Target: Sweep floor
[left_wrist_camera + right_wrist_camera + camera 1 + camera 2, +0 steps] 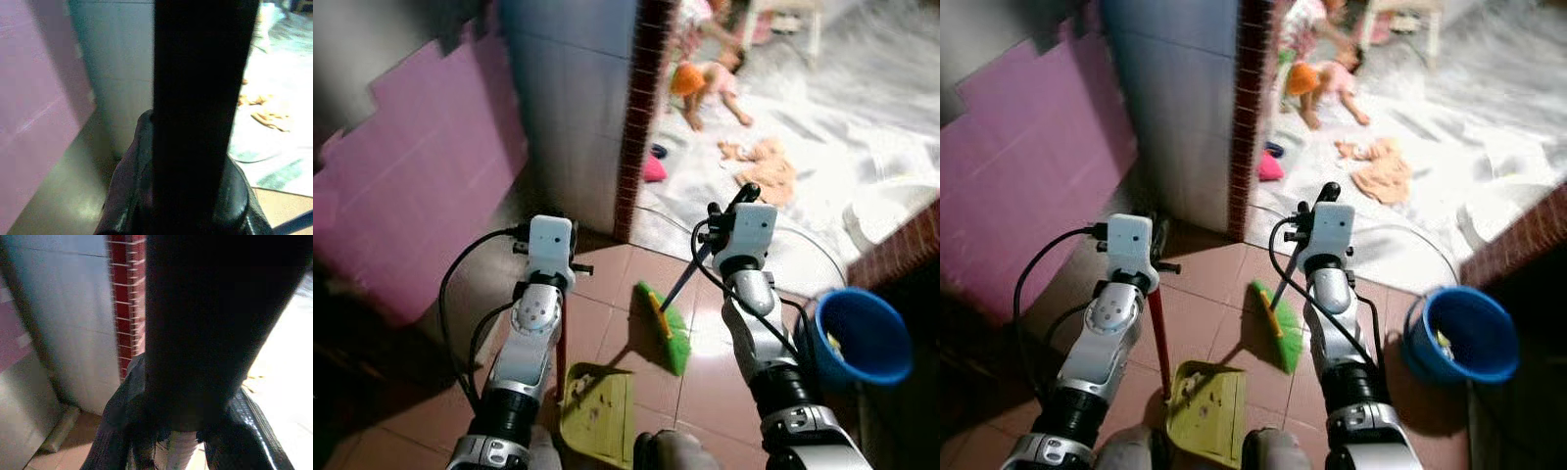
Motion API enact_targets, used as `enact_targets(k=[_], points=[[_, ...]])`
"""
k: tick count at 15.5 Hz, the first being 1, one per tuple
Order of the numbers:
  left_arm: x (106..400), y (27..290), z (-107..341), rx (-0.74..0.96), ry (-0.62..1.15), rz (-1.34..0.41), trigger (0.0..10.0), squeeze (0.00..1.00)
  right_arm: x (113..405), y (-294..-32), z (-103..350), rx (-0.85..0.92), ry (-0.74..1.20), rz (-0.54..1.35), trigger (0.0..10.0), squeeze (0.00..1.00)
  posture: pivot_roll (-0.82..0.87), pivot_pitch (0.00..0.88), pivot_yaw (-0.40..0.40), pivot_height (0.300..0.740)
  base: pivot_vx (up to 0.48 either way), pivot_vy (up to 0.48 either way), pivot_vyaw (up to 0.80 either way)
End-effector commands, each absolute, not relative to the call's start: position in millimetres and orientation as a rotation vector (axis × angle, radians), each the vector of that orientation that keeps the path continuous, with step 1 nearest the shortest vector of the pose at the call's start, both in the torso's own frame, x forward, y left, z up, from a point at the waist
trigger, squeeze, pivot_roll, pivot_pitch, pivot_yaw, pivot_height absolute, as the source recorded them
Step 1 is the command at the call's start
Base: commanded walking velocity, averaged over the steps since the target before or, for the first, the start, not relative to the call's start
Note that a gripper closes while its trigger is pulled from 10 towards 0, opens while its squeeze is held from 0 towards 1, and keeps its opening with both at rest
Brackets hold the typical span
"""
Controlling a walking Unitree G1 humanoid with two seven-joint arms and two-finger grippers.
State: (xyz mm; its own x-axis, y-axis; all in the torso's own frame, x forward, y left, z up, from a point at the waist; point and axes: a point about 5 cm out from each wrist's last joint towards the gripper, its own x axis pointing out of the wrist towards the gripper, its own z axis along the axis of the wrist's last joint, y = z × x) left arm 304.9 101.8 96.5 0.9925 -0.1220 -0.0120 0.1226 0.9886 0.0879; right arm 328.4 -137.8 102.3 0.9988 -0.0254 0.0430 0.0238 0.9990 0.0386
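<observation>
A green broom head (666,331) with a yellow band rests on the brown tiled floor between my arms. Its dark handle (683,282) slants up into my right gripper (741,198), which is shut on it. A yellow-green dustpan (599,403) lies on the tiles near my feet with a few crumbs in it. Its red handle (1159,338) rises to my left gripper (1157,247), which is shut on it. In both wrist views a black finger (195,98) (210,323) blocks most of the picture.
A blue bucket (858,339) stands at my right beside a low brick wall (901,245). A brick pillar (642,117) and a tiled wall stand ahead, with pink foam panels (421,176) to the left. Beyond, a person (710,83), cloths (764,168) and a white basin (891,208) lie on pale floor.
</observation>
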Motion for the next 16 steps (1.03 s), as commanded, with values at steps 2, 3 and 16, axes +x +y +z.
enact_targets(k=[2,3,16], points=[[305.2,98.1,96.6,0.103,0.014,-0.151,10.0,0.00,326.7,-144.6,90.9,0.042,0.020,-0.072,10.0,0.00,0.00,0.082,-0.029,0.731,0.000,0.000,-0.80],[305.8,99.2,97.0,0.105,0.013,-0.150,10.0,0.00,326.7,-144.1,90.5,0.058,0.020,-0.080,10.0,0.00,0.00,0.080,-0.024,0.731,0.000,0.000,-0.80],[295.4,115.2,91.4,0.096,0.036,-0.167,10.0,0.00,309.1,-165.7,82.8,0.070,0.052,-0.185,10.0,0.00,-0.03,0.072,0.010,0.731,0.000,0.000,-0.55]])
